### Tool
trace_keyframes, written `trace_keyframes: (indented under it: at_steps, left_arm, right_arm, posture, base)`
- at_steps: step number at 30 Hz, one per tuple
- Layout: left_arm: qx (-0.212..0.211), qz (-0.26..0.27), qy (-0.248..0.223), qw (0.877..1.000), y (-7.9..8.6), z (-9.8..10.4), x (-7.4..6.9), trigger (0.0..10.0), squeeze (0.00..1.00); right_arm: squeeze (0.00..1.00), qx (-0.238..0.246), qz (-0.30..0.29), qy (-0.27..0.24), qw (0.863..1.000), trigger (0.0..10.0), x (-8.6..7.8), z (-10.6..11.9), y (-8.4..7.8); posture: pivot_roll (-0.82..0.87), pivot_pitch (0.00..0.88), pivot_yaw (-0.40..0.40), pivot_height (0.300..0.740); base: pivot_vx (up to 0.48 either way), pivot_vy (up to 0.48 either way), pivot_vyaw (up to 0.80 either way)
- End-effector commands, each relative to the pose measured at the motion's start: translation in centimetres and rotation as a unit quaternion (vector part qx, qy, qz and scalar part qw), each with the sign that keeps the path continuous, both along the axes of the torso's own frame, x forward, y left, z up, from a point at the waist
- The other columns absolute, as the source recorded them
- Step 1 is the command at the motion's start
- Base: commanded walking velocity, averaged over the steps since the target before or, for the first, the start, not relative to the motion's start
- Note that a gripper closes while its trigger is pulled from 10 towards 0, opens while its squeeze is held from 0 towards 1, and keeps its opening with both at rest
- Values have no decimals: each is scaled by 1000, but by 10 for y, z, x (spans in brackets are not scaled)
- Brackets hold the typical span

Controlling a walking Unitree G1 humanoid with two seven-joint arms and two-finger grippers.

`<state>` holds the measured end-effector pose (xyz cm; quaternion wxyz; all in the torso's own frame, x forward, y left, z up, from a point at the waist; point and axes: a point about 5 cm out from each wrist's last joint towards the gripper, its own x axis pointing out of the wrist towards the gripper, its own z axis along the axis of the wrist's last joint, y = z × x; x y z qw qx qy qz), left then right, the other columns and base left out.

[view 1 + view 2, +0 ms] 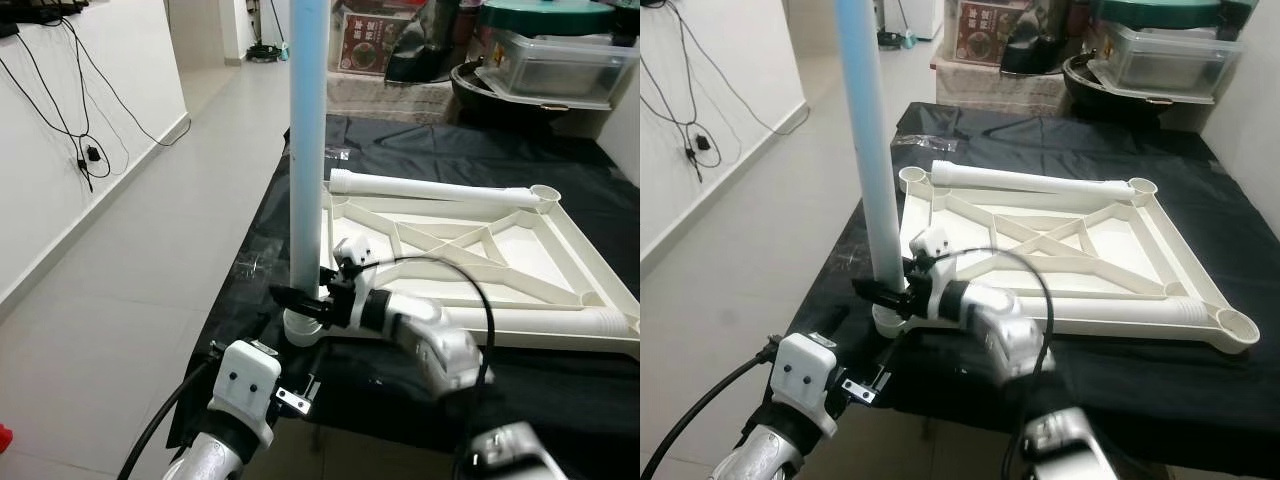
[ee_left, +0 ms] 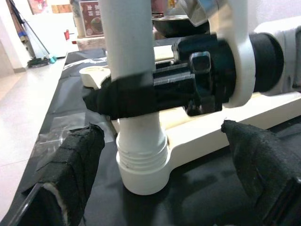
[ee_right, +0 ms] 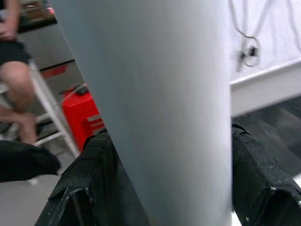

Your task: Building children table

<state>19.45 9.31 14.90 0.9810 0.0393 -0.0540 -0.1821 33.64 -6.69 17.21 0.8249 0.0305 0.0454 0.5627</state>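
Head views showed an upside-down white plastic table top (image 1: 500,250) lying on a black cloth (image 1: 560,170), ribs crossed inside its frame. One white table leg (image 1: 305,150) stood upright in the corner socket (image 1: 303,328) nearest the robot. Two more legs lay flat on the frame: one (image 1: 430,187) along the far edge, one (image 1: 530,320) along the near edge. The right gripper (image 1: 300,300) had its fingers clamped on the upright leg just above the socket. The left gripper (image 1: 865,385) hung above the level of the cloth, near that corner.

Left wrist view looked at the same socket (image 2: 141,174), with its own two padded fingers (image 2: 70,160) spread wide either side, touching nothing.

Right wrist view was mostly the leg's pale surface (image 3: 155,108) between the black fingers (image 3: 263,174); beyond, what seemed a person's legs (image 3: 14,94) on a stool and a red container (image 3: 80,113).
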Motion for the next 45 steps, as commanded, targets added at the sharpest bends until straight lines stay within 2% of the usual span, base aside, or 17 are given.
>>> trace_keyframes:
  at_steps: [1, 3, 5, 11, 19, 23, 26, 28, 31, 32, 33, 34, 36, 37, 41, 42, 45]
  left_arm:
    - [6, 2, 6, 1000, 0, -5, -1, 10000, 0]
    - [7, 3, 6, 1000, 0, -5, -1, 10000, 0]
    - [8, 2, 5, 1000, 0, -5, -1, 10000, 0]
    - [9, 1, 4, 1000, 0, -6, -2, 10000, 0]
    - [10, -2, 6, 1000, 0, -7, -1, 10000, 0]
    - [12, -5, 5, 1000, 0, -8, 0, 10000, 0]
    - [13, -5, 4, 1000, 0, -8, 1, 10000, 0]
    - [15, -7, 3, 1000, 0, -8, 1, 10000, 0]
    - [17, -7, 2, 1000, 0, -8, 1, 10000, 0]
    - [17, -7, 2, 1000, 0, -8, 1, 10000, 0]
    - [18, -7, 2, 1000, 0, -8, 1, 10000, 0]
    - [17, -7, 2, 1000, -1, -7, 1, 10000, 0]
    - [17, -8, 1, 1000, -1, -7, 1, 10000, 0]
    - [17, -8, 2, 1000, -1, -7, 1, 10000, 0]
    - [17, -7, 2, 1000, -1, -8, 1, 10000, 0]
    - [16, -7, 2, 1000, -1, -8, 1, 10000, 0]
    - [15, -8, 2, 1000, -1, -8, 1, 10000, 0]
  right_arm:
    - [0, -4, 56, 2, 998, 10000, -4, -2, 14]
    - [0, -5, 63, -3, 998, 10000, -4, 0, 17]
    - [0, 8, 53, -14, 998, 0, 1, 5, 24]
    - [0, 26, 41, -17, 999, 0, -3, 0, 23]
    - [0, -3, -255, -28, 967, 0, 23, -11, -3]
    - [0, -42, -483, -54, 873, 0, 24, -14, -39]
    - [0, -51, -527, -58, 846, 0, 21, -15, -47]
    - [0, -51, -608, -46, 791, 0, 13, -14, -57]
    - [0, -43, -649, -11, 760, 0, 5, -16, -51]
    - [0, -41, -649, -1, 759, 0, 4, -17, -45]
    - [0, -28, -632, 6, 775, 2627, 5, -17, -32]
    - [0, -20, -612, 6, 790, 8824, 6, -16, -22]
    - [0, -14, -599, 5, 800, 8824, 7, -16, -16]
    - [1000, 1, -576, 2, 817, 10000, 8, -15, -7]
    - [1000, 14, -553, -5, 833, 10000, 8, -15, -1]
    - [0, 36, -517, -3, 855, 10000, 11, -15, 0]
    - [0, 62, -456, -5, 888, 10000, 16, -14, -3]
  posture:
    - [132, 42, -71, 740]
    - [135, 40, -73, 740]
    - [138, 35, -73, 740]
    - [134, 29, -71, 740]
    - [123, 19, -64, 740]
    - [113, 16, -57, 740]
    - [114, 16, -55, 740]
    - [118, 17, -58, 740]
    - [122, 24, -59, 740]
    - [123, 25, -59, 740]
    - [123, 26, -56, 740]
    - [123, 28, -59, 740]
    - [124, 30, -61, 740]
    - [124, 32, -61, 740]
    - [122, 33, -59, 740]
    - [121, 35, -60, 740]
    - [119, 37, -60, 740]
  base:
    - [0, 0, 0]
    - [0, 0, 0]
    - [0, 0, 0]
    - [0, 0, 0]
    - [0, 0, 0]
    - [0, 0, 0]
    - [0, 0, 0]
    - [0, 0, 0]
    - [0, 0, 0]
    - [0, 0, 0]
    - [0, 0, 0]
    - [0, 0, 0]
    - [0, 0, 0]
    - [0, 0, 0]
    - [0, 0, 0]
    - [0, 0, 0]
    - [0, 0, 0]
